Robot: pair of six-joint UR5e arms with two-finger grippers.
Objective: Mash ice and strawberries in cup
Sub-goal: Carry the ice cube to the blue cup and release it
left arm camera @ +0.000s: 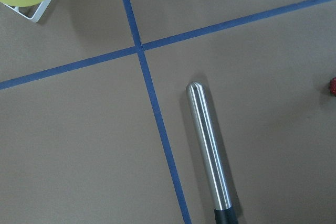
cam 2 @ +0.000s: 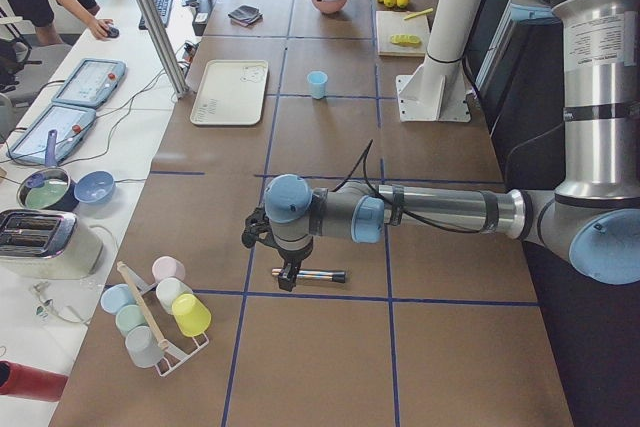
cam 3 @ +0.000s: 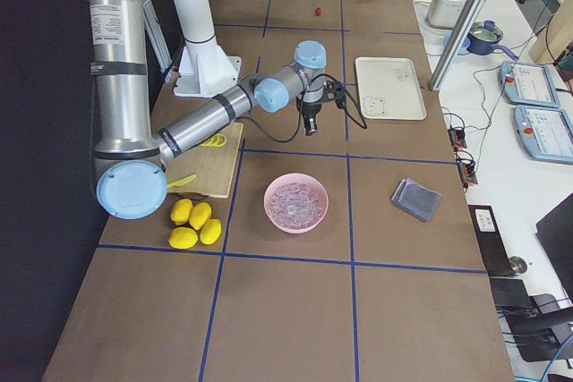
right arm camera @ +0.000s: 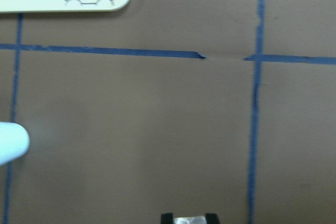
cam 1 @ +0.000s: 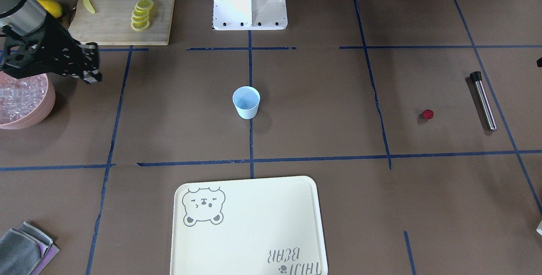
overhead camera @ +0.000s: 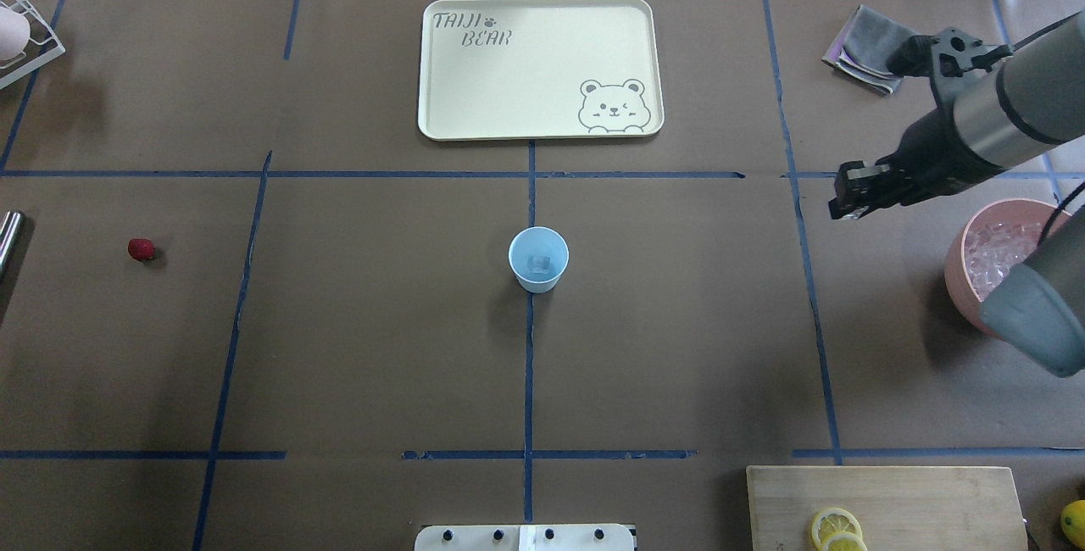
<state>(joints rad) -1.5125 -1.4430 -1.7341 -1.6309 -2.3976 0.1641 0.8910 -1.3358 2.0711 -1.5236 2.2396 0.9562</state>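
Observation:
The pale blue cup [overhead camera: 538, 258] stands upright at the table's middle with one clear ice cube [overhead camera: 540, 264] in it. More ice fills the pink bowl [overhead camera: 956, 275] at the right. My right gripper [overhead camera: 848, 193] hangs above the table between bowl and cup. In the right wrist view it is shut on a small clear ice cube [right arm camera: 189, 220], with the cup's rim [right arm camera: 10, 144] at the left edge. The red strawberry [overhead camera: 141, 249] lies on the table at the far left. My left gripper [cam 2: 284, 273] hovers over a steel muddler [left arm camera: 210, 148]; I cannot tell whether it is open.
A cream bear tray [overhead camera: 441, 123] lies beyond the cup. A cutting board [cam 1: 114, 34] with lemon slices [cam 1: 141, 15] and a yellow knife sits near the robot's right side. A grey cloth [overhead camera: 860, 49] lies at the far right. A cup rack [cam 2: 155, 312] stands near the left arm.

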